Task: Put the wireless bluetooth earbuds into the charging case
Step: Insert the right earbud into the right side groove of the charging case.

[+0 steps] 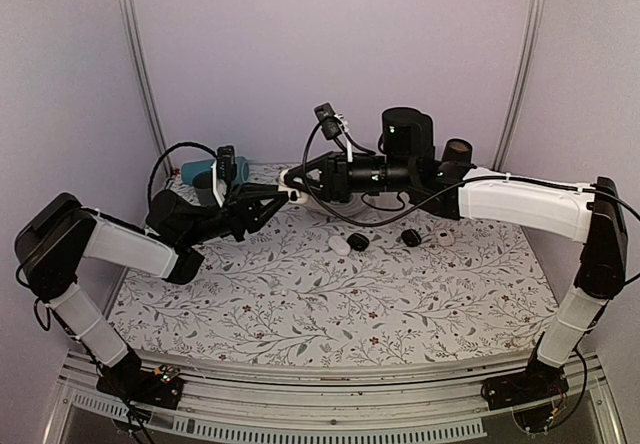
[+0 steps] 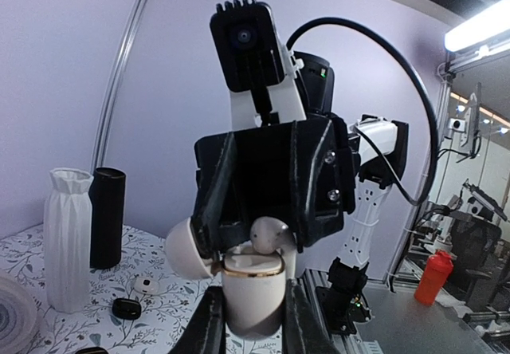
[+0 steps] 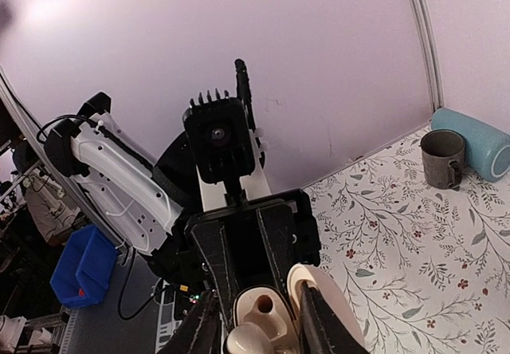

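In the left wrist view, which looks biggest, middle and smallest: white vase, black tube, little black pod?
white vase
black tube
black pod
The vase sits slightly nearer, so the first two are unsure.

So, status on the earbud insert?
Left gripper shut on the charging case, lid open. Right gripper over it, earbud between its jaws at the case mouth, grip unclear. Nothing in the way.

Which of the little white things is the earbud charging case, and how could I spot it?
Look above the far side of the flower-patterned table, where the two arms meet in mid-air. The small white rounded plastic charging case is pinched in the jaws of the left arm. Unlike the plain white oval pod lying on the table, it is gold-rimmed with its lid open.
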Action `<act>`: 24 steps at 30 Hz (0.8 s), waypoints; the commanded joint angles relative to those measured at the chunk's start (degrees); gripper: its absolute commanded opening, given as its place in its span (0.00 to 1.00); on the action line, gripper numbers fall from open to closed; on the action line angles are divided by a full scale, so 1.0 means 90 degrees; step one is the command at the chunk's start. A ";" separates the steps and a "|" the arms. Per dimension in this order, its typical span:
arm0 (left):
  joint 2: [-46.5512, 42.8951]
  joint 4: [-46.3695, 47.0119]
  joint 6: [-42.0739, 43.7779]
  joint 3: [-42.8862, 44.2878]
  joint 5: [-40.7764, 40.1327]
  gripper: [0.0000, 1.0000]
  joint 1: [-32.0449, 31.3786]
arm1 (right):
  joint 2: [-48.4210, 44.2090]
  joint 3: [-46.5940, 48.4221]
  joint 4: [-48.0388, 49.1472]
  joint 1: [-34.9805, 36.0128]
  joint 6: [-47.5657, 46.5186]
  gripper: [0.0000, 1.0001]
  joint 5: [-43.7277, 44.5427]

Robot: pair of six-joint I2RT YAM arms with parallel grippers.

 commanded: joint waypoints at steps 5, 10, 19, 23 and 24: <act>-0.0001 0.0805 0.0020 -0.0040 0.0197 0.00 -0.0200 | -0.0002 0.0335 -0.0754 -0.0013 -0.0109 0.29 0.0881; -0.0061 0.0635 0.0136 -0.0084 0.0068 0.00 -0.0202 | -0.0024 0.0358 -0.0837 -0.0003 -0.0066 0.28 0.0974; -0.0022 0.0647 0.0072 -0.0085 0.0106 0.00 -0.0202 | -0.0055 0.0445 -0.1039 -0.0008 -0.0122 0.20 0.1175; 0.0002 0.0683 0.0049 -0.0062 0.0041 0.00 -0.0211 | 0.0013 0.0531 -0.1009 0.0000 -0.0029 0.14 0.1189; 0.0009 0.0701 0.0036 -0.0049 0.0030 0.00 -0.0212 | 0.0049 0.0547 -0.1004 0.0001 -0.0002 0.13 0.1202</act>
